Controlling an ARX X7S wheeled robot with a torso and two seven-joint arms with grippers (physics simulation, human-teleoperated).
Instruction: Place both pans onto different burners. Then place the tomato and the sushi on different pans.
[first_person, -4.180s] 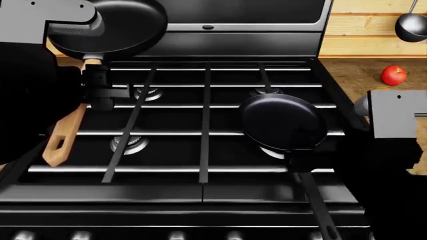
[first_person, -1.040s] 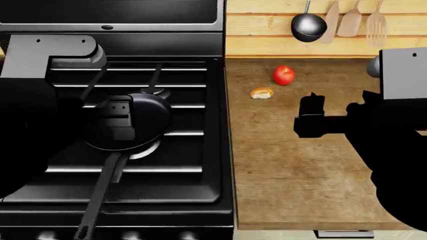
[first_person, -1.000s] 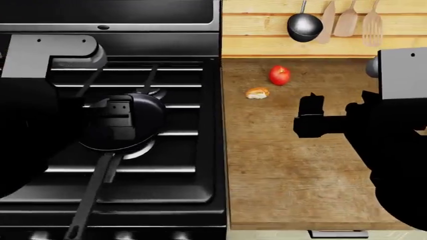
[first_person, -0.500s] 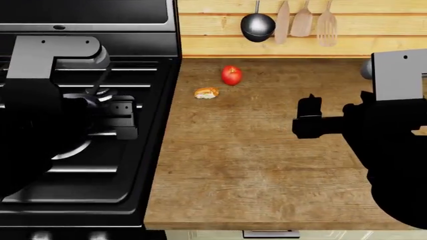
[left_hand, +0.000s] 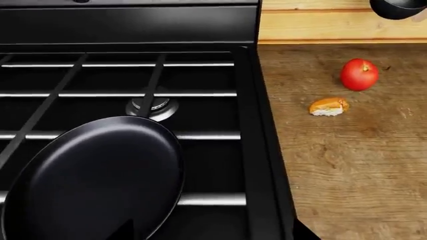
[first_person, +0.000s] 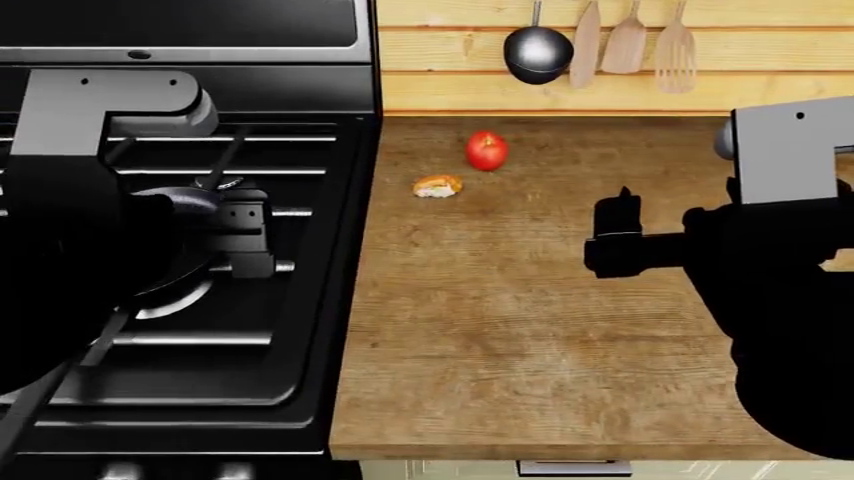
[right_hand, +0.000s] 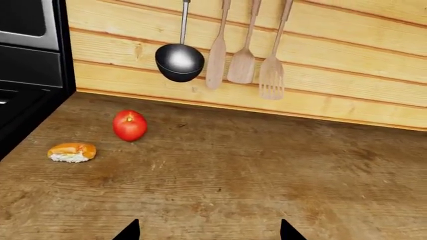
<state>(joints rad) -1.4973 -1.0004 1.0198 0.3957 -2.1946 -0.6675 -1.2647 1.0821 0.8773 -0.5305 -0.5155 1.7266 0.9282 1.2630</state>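
Nearest us, our right end effector (first_person: 614, 235) hangs over the wooden table (first_person: 534, 340) with its jaws apart and nothing between them. On the left, the left end effector (first_person: 247, 238) sits above the small black pan (left_hand: 93, 180) on the stove (first_person: 287, 330); whether it is open we cannot tell. Farther back lie the sushi (first_person: 437, 186) and, just beyond, the tomato (first_person: 486, 151).

Wooden countertop (first_person: 534, 330) adjoined a black stove (first_person: 267, 380); a ladle (right_hand: 179, 61) and 3 wooden utensils (right_hand: 243, 60) hung on the plank wall (right_hand: 347, 65).
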